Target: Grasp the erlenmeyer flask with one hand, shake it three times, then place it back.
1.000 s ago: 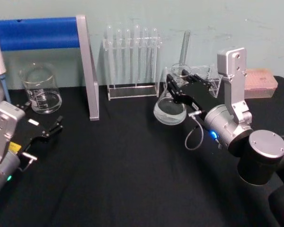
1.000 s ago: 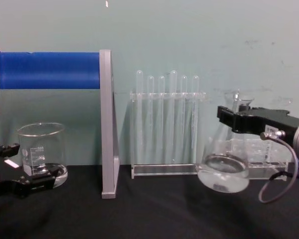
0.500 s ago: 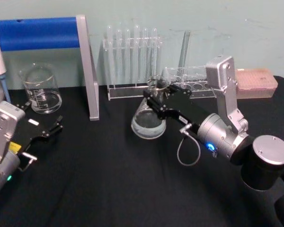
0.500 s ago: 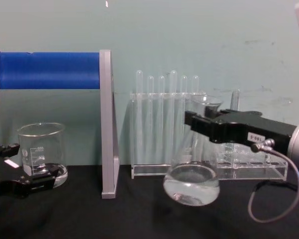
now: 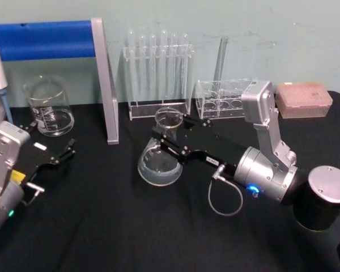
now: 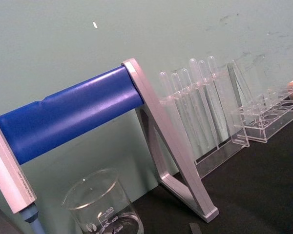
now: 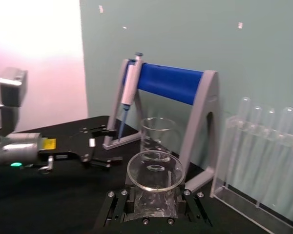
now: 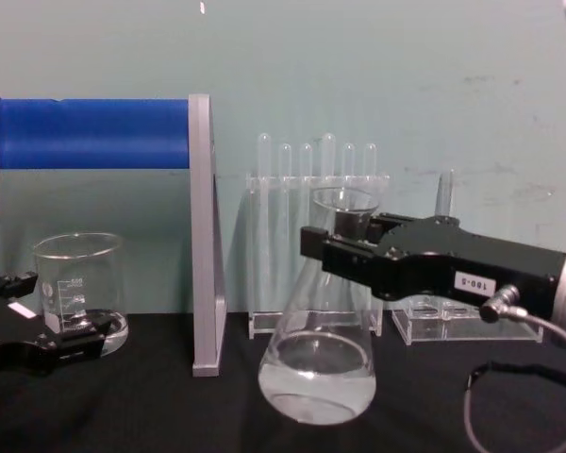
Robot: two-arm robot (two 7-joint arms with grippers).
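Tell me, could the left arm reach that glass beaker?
Probably yes: the beaker stands just ahead of the open left gripper, nothing between them; the right gripper holds the flask farther off.

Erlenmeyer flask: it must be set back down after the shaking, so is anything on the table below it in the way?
Nothing visible is. The right gripper holds the erlenmeyer flask upright by its neck over bare black table. The test tube rack stands behind it and the grey stand post to the robot's left, both apart from it.
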